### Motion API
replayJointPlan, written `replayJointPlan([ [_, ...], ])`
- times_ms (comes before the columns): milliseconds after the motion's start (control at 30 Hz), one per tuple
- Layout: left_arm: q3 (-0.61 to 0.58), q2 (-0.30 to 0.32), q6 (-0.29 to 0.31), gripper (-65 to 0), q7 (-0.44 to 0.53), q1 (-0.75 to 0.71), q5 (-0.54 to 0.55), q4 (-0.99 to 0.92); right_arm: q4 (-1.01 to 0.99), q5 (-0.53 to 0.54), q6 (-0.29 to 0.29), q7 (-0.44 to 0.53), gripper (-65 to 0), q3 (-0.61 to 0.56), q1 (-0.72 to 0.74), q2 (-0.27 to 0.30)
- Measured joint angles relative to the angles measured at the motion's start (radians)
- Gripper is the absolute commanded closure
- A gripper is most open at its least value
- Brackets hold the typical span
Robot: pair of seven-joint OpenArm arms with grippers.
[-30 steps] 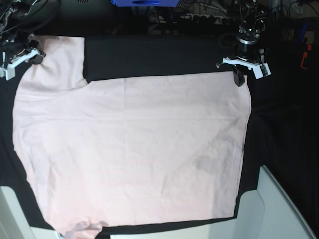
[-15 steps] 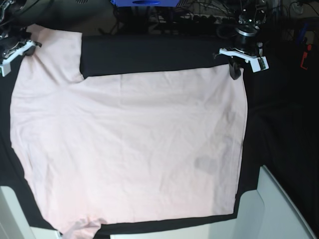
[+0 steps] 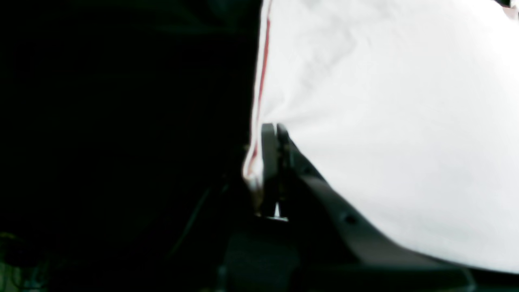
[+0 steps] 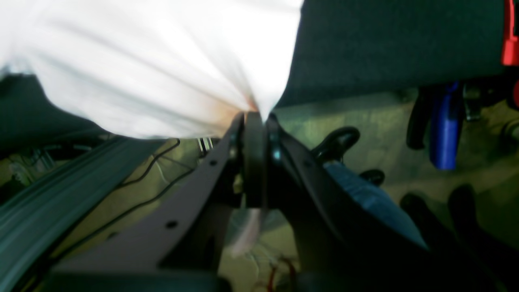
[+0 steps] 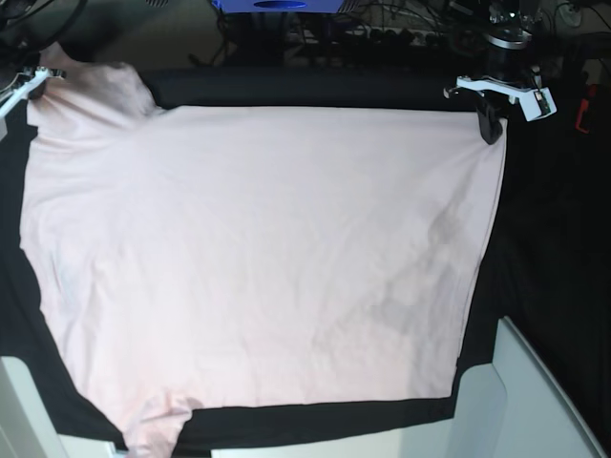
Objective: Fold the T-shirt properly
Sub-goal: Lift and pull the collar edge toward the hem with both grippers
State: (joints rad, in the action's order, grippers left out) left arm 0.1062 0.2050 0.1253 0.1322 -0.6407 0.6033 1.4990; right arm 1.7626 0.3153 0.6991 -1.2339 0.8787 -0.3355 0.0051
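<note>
The pale pink T-shirt [image 5: 258, 258] lies spread plain side up on the black table cloth [image 5: 549, 248]. My left gripper [image 5: 491, 129] is at the far right, shut on the shirt's far right corner. The left wrist view shows its closed fingertips [image 3: 272, 134] pinching the shirt's edge [image 3: 385, 121]. My right gripper [image 5: 27, 88] is at the far left, shut on the shirt near the bunched sleeve. In the right wrist view its fingertips [image 4: 255, 117] clamp a gathered point of the fabric [image 4: 162, 69], which fans out taut from them.
White panels stand at the near right [image 5: 520, 401] and near left [image 5: 24, 410] corners. A blue box [image 5: 277, 5] and cables sit behind the far table edge. A red tool [image 5: 582, 107] hangs at the far right.
Both grippers have moved away toward the far edge and outward, pulling the shirt's far edge with them. The shirt now covers more of the strip of black cloth that showed at the back.
</note>
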Motion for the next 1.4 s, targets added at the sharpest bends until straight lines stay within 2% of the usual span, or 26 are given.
replayJointPlan([
  [300, 0.008, -0.003, -0.001, 0.0, -0.007, -0.016, 0.000, 0.057, 0.040, 0.001, 0.000, -0.087, 0.0, 0.000, 0.087, 0.014],
  [400, 0.018, -0.023, -0.006, 0.0, -0.109, 0.005, 0.000, 0.079, 0.039, -0.006, 0.000, -0.093, 0.0, -0.060, 0.100, 0.048],
  [733, 0.018, -0.031, -0.011, 0.0, -0.284, 0.122, 0.000, 0.100, 0.039, -0.008, 0.000, -0.093, 0.0, -0.081, 0.191, 0.048],
  [1000, 0.018, -0.031, -0.012, 0.0, -0.327, 0.169, 0.000, 0.103, -0.090, -0.008, 0.000, -0.092, 0.0, -0.085, 0.273, 0.111],
  [1033, 0.018, -0.030, -0.016, 0.0, -0.327, 0.175, 0.000, 0.108, -0.106, -0.009, -0.001, -0.095, 0.0, -0.085, 0.280, 0.116],
  [1167, 0.011, -0.031, -0.118, 0.0, -0.327, 0.212, 0.000, 0.112, -0.144, -0.007, -0.001, -0.093, 0.0, -0.085, 0.325, 0.134],
  [1300, 0.010, -0.030, -0.119, 0.0, -0.328, 0.229, 0.000, 0.112, -0.168, -0.007, -0.001, -0.092, 0.0, -0.093, 0.348, 0.144],
  [1400, 0.009, -0.031, -0.122, 0.0, -0.327, 0.251, 0.000, 0.109, -0.183, -0.011, -0.003, -0.091, 0.0, -0.150, 0.359, 0.151],
])
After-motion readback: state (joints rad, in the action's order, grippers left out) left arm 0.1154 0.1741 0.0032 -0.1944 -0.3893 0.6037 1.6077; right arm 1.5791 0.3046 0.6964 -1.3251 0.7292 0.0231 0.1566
